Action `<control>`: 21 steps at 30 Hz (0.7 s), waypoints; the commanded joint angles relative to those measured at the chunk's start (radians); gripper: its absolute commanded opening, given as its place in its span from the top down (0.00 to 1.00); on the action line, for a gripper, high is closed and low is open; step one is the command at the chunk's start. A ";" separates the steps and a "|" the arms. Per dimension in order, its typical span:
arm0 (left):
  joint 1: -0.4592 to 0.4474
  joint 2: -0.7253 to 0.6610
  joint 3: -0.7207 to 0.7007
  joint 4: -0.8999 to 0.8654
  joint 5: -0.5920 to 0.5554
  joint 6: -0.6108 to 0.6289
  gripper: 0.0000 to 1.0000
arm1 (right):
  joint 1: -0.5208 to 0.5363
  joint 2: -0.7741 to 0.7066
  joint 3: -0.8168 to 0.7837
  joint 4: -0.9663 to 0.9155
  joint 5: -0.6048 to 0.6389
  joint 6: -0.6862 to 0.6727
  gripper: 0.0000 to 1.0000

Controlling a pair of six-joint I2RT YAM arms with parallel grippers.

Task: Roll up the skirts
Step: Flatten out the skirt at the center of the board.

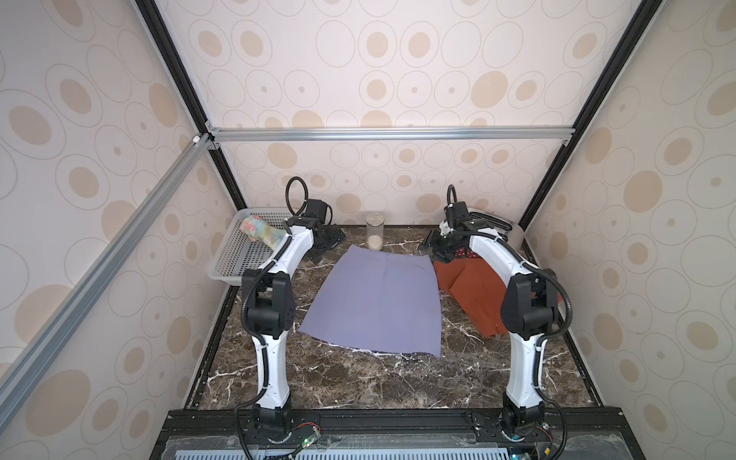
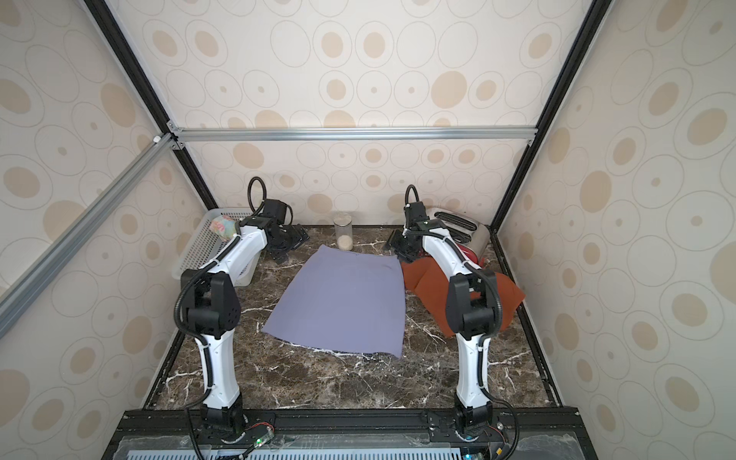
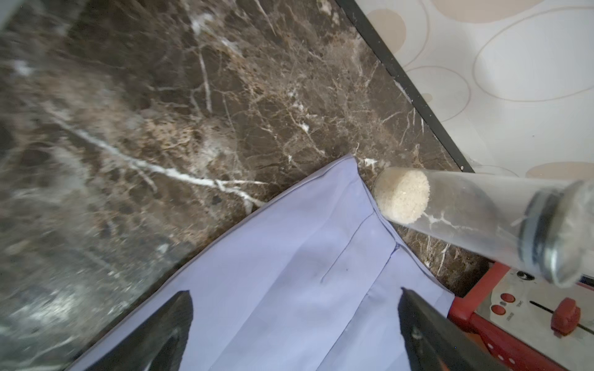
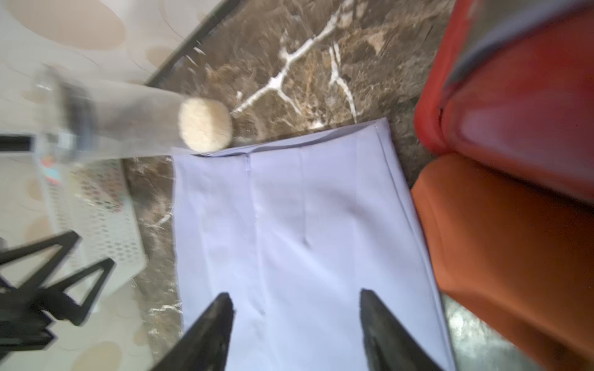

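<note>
1. The lavender skirt (image 1: pixel 378 302) lies spread flat in the middle of the table (image 1: pixel 358 382), with its narrower waist end toward the back wall.
2. The orange skirt (image 1: pixel 474 290) lies loosely folded on the table just to the right of the lavender one. The right arm partly hides it.
3. The floral skirt (image 1: pixel 263 233) is a rolled bundle in the white basket (image 1: pixel 235 263) at the far left corner.
4. A clear jar (image 1: pixel 374 231) with pale grains at the bottom stands just beside the lavender skirt's waist edge.
5. A toaster (image 2: pixel 458 231) stands in the far right corner, behind the orange skirt.
6. The left claw (image 3: pixel 294 292) is at the far left corner of the lavender skirt. Its fingers (image 3: pixel 183 298) are spread wide over the cloth and grip nothing.
7. The right claw (image 4: pixel 294 294) is at the far right corner of the same skirt. Its fingers (image 4: pixel 363 292) are also apart, with only flat cloth below them.
8. Neither claw touches the cloth.
</note>
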 commanded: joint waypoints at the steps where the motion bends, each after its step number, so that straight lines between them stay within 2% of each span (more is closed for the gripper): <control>1: 0.002 -0.191 -0.127 -0.035 -0.073 0.046 0.01 | 0.002 -0.209 -0.107 0.012 0.006 -0.049 0.30; 4: 0.004 -0.309 -0.333 -0.015 -0.080 0.051 0.01 | 0.029 -0.324 -0.308 0.029 -0.044 -0.065 0.35; 7: 0.035 -0.409 -0.535 -0.012 -0.100 0.070 0.02 | 0.141 -0.415 -0.506 0.030 -0.012 -0.086 0.38; 9: 0.080 -0.455 -0.678 0.045 -0.024 0.063 0.02 | 0.206 -0.440 -0.598 0.039 -0.006 -0.080 0.41; 10: 0.111 -0.468 -0.752 0.102 0.054 0.061 0.02 | 0.240 -0.441 -0.629 0.041 0.001 -0.066 0.42; 12: 0.149 -0.470 -0.860 0.189 0.154 0.054 0.04 | 0.298 -0.429 -0.666 0.061 0.009 -0.044 0.47; 13: 0.149 -0.473 -0.892 0.198 0.156 0.068 0.05 | 0.330 -0.415 -0.670 0.061 0.032 -0.036 0.49; 17: 0.149 -0.534 -1.005 0.221 0.073 0.069 0.06 | 0.425 -0.344 -0.628 0.035 0.111 -0.031 0.51; 21: 0.148 -0.551 -1.092 0.255 0.012 0.045 0.09 | 0.452 -0.341 -0.658 0.083 0.168 0.011 0.52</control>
